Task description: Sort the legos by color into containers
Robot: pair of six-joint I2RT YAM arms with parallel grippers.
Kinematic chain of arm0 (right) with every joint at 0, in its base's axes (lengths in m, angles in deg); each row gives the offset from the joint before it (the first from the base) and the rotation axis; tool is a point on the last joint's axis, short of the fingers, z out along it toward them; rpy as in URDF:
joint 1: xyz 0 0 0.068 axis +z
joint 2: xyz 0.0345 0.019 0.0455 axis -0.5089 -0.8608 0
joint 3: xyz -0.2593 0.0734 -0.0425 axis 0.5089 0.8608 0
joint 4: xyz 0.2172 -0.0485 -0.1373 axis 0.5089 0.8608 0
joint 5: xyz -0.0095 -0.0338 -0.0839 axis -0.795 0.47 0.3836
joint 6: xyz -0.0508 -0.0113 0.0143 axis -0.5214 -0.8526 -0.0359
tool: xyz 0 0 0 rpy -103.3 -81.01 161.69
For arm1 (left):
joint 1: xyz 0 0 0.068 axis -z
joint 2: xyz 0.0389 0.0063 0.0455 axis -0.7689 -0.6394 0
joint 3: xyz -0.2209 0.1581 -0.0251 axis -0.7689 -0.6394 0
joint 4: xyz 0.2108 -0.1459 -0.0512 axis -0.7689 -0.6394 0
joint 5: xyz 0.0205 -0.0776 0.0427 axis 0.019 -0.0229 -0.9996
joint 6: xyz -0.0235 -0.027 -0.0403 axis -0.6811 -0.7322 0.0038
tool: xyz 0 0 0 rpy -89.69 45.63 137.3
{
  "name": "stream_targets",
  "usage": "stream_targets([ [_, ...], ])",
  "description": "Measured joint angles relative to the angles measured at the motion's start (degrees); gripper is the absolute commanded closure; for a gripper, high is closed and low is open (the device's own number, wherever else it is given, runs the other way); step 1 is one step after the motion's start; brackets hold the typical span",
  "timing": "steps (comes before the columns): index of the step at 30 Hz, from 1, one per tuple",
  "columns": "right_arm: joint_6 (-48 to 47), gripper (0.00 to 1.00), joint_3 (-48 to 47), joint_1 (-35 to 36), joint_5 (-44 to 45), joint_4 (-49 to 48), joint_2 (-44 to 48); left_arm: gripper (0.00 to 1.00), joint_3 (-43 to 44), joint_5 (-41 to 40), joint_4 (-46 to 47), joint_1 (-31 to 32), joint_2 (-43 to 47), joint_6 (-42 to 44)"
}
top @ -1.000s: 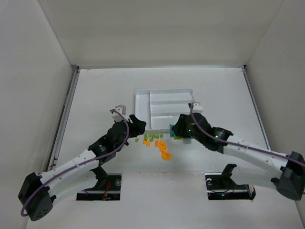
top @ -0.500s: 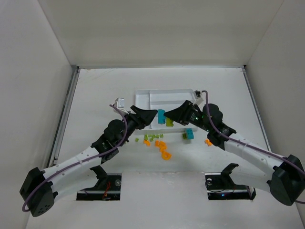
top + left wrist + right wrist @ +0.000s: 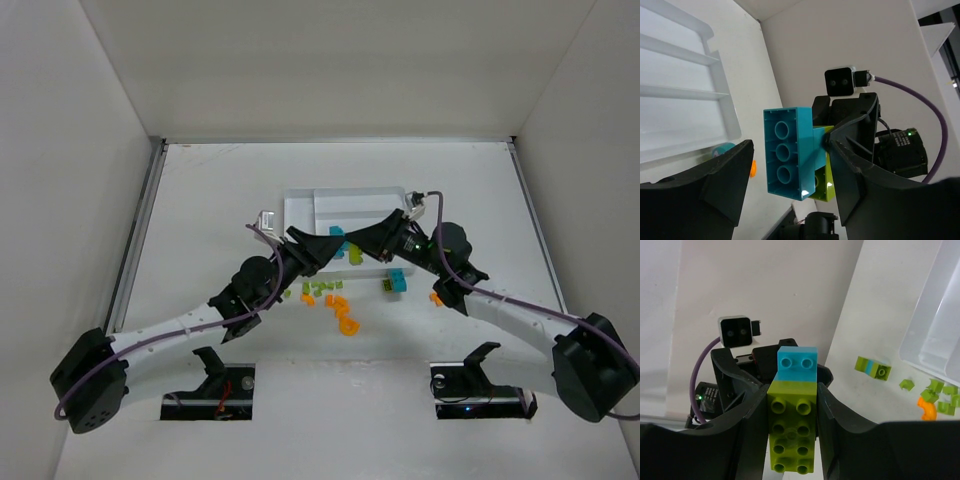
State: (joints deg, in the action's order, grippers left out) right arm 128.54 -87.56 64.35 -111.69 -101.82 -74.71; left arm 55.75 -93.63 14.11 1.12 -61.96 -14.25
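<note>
My right gripper (image 3: 791, 405) is shut on a lime green brick (image 3: 791, 430) with a teal brick (image 3: 797, 364) stuck on its far end. It holds the pair in the air in front of the white tray (image 3: 350, 200). My left gripper (image 3: 790, 145) faces it with its jaws open on either side of the teal brick (image 3: 787, 152). One finger is at the brick and a gap shows at the other. From above, the left gripper (image 3: 325, 243) and right gripper (image 3: 372, 240) meet at the teal brick (image 3: 338, 238).
Loose lime green bricks (image 3: 315, 290) and orange bricks (image 3: 340, 312) lie on the table in front of the tray. A teal-and-green piece (image 3: 395, 282) and an orange brick (image 3: 437, 297) lie under my right arm. The tray's long sections (image 3: 685, 100) look bare.
A second ago both grippers were lower, near the front of the tray. My right gripper has lifted the green-and-teal pair, and my left gripper has risen and closed in around its teal end.
</note>
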Motion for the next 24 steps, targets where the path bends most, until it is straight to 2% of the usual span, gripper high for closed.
stream_targets([
  [11, 7.45, 0.73, 3.30, -1.14, -1.38, -11.19, -5.05, 0.56, -1.31, -3.04, 2.58, 1.22, -0.46, -0.17],
  [19, 8.39, 0.74, 3.34, -1.29, -1.57, -12.94, -7.02, 0.54, -3.02, -4.28, 3.43, 0.81, 1.20, 0.26],
  [24, 8.44, 0.74, 3.34, -1.57, -1.57, -13.25, -8.00, 0.57, -3.34, -4.07, 5.27, 0.07, 1.18, 0.26],
])
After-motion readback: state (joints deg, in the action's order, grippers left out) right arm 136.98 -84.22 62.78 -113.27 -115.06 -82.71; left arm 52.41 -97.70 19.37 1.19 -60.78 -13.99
